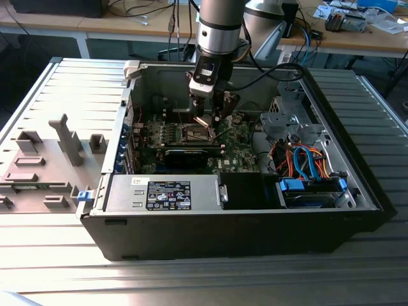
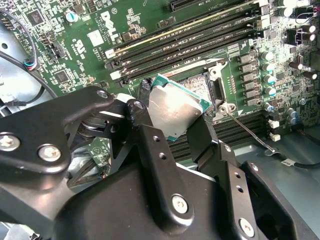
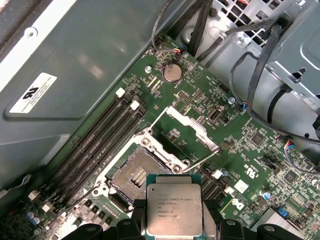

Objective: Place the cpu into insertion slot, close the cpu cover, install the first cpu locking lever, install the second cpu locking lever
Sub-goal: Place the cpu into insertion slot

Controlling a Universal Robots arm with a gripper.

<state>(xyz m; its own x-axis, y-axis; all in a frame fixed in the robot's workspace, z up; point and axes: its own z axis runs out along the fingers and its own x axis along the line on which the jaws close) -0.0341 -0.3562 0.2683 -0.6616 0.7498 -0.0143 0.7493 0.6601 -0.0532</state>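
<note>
A ribbed grey metal table (image 1: 64, 268) carries an open black desktop computer case (image 1: 255, 223) lying on its side, its interior facing up. A silver-grey robot arm (image 1: 220, 25) reaches down into the case from above. A green circuit-board motherboard (image 1: 239, 137) covers the case floor towards the far wall, beyond a silver box-shaped power supply (image 1: 166, 191) set along the near wall.

The black two-fingered gripper (image 2: 172, 117) hangs low over the middle of the motherboard. Its black fingers (image 2: 145, 135) are pressed against opposite edges of the cpu (image 3: 174, 209), a small flat square chip with a silver-grey metal face on a green-edged base. The chip is pinched between them, clear of the board and tilted in the second wrist view.

Four long black memory slots (image 3: 100, 145) run parallel beside the socket. The cpu cover (image 3: 197, 131), a thin silver metal frame with a cut-out middle, stands swung up and open at the right side of the socket. The insertion slot (image 3: 137, 175), a small square socket with a dark centre and silver rim, lies bare, and the held chip sits just beside its near edge in the first wrist view. A thin metal wire locking lever (image 2: 247, 131) slants away from the socket corner, unlatched. A round silver coin battery (image 3: 172, 73) sits on the board beyond the cover.
</note>
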